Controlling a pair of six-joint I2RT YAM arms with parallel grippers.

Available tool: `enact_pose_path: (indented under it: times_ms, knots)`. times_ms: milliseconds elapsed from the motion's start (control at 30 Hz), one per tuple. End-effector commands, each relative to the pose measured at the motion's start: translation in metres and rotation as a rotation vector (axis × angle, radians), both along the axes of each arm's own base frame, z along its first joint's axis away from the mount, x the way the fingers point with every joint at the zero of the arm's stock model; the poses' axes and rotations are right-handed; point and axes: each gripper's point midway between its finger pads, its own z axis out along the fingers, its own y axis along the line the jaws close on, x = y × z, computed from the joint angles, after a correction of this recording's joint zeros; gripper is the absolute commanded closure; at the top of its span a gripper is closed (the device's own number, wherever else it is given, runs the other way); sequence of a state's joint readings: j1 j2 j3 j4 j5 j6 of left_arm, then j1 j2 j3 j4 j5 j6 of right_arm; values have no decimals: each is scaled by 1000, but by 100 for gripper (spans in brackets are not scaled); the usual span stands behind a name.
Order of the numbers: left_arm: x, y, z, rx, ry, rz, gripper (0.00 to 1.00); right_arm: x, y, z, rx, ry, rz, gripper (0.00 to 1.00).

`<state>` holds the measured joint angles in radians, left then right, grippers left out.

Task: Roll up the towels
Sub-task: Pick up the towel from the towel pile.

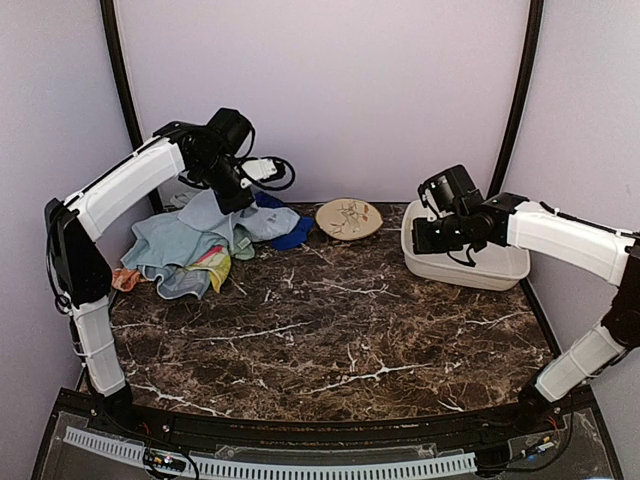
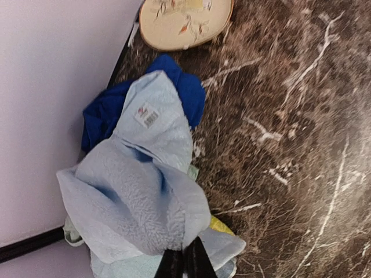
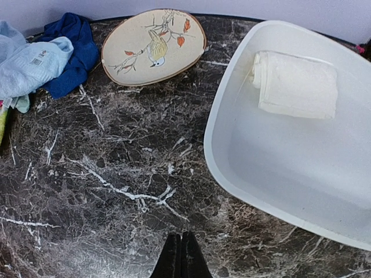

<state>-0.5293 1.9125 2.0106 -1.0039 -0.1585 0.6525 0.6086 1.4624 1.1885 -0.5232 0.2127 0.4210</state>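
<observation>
Pick-up step: the left end effector (image 2: 185, 262) is clenched on the light blue towel (image 2: 145, 197), apparently holding it up over the pile (image 1: 190, 255) at the desk's (image 1: 340, 330) far left. The next move calls for spreading it flat on bare marble. The right end effector (image 3: 181, 258) is clenched, empty, beside the tub (image 3: 223, 133), which holds a cream towel (image 3: 295, 87).

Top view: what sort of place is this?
Likely a robot test booth, not a home: left arm and right arm mounted on a marble-look table, plain walls close around.
</observation>
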Motion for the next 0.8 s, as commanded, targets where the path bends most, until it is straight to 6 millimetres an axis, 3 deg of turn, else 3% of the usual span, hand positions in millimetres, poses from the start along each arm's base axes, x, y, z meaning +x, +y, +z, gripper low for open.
enact_pose_path:
  times_ms: [0,67,233,467,533,600,767]
  knots:
    - [-63,-35,57,-143,107,-90,100,12,-3,31,-47,-89,1,100]
    - [-80,-59,76,-174,93,-157,100,12,-7,35,-65,-97,-5,100]
    - [-100,-90,103,-191,-1,-255,100,12,-19,41,-77,-107,-31,100]
    - [-96,-101,165,-309,-226,-305,100,10,-22,52,-27,-145,-26,100]
    - [-96,-101,190,-344,-312,-321,100,10,-12,57,17,-172,16,99]
    - [-98,-101,207,-348,-382,-345,100,6,8,66,106,-206,114,92]
    - [-96,-101,200,-285,-409,-350,100,-27,74,80,327,-277,394,73]
